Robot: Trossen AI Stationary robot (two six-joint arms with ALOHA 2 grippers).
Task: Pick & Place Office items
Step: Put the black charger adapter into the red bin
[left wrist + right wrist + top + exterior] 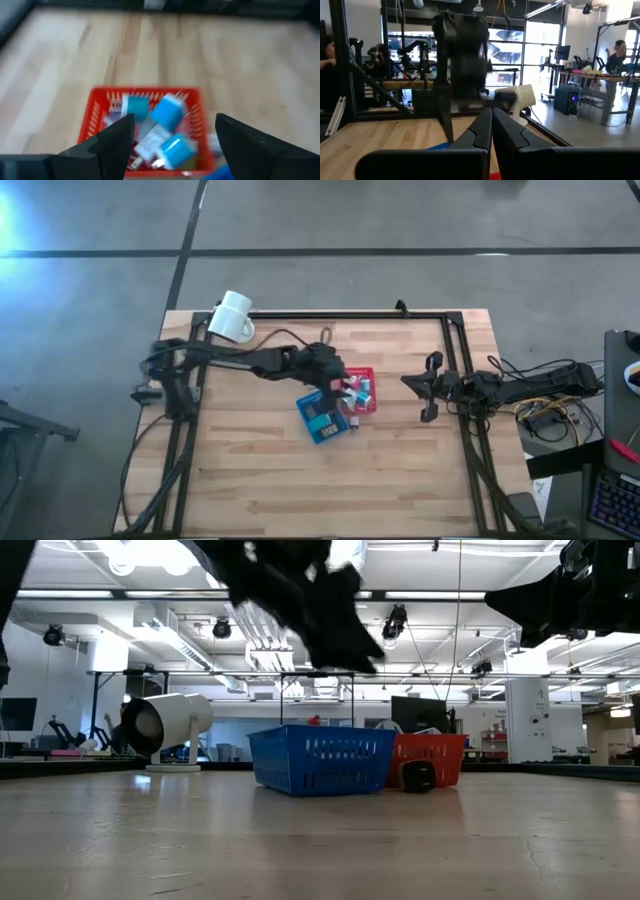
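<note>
The left end effector (172,135) is hovering wide open and empty over the red tray (100,112) holding the office items (167,112), risking clipping its wall or scattering them, while the right end effector (491,131) is waiting closed at the surface's side.

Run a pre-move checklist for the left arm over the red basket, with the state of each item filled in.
1. Left gripper open: ok, the fingers are spread wide with nothing between them.
2. Left gripper above the red basket: ok, the left wrist view looks down into it at a slant.
3. Office items in the red basket to pick: ok, several blue and white pieces lie piled inside.
4. A single item lined up between the fingers: cannot tell, the pile is crowded.
5. Blue basket beside the red one: ok, they sit side by side.
6. Right gripper out of the way: ok, shut, off to the right of both baskets.
</note>
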